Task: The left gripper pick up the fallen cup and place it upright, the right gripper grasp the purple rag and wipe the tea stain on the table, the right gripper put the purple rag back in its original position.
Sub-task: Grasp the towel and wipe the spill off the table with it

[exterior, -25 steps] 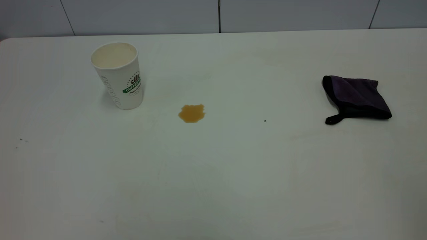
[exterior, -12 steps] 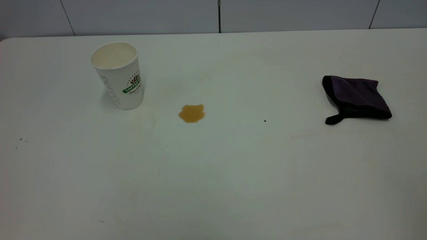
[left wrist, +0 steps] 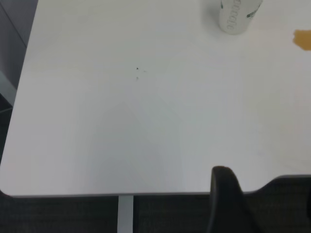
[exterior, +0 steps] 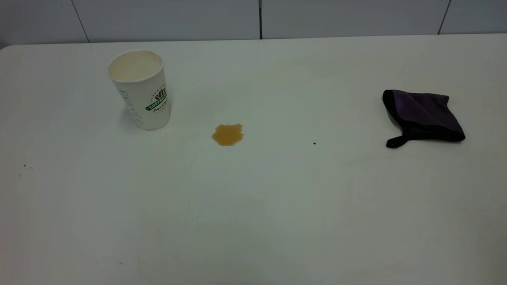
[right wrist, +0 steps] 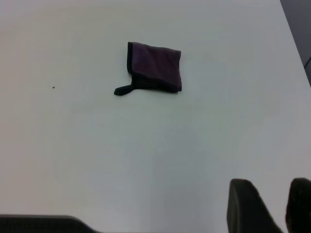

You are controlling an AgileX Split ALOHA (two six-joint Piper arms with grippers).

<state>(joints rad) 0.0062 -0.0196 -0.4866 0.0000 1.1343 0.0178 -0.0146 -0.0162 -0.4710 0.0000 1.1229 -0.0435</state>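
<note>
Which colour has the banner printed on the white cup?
The banner on the cup is green with white letters; the exterior view shows it best.

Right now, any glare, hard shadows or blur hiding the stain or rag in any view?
Exterior view: even, soft light, no glare; cup casts only a faint shadow, tea stain and purple rag clear. Left wrist view: softer, the stain cut by the frame edge. Right wrist view: rag readable, table evenly lit.
</note>
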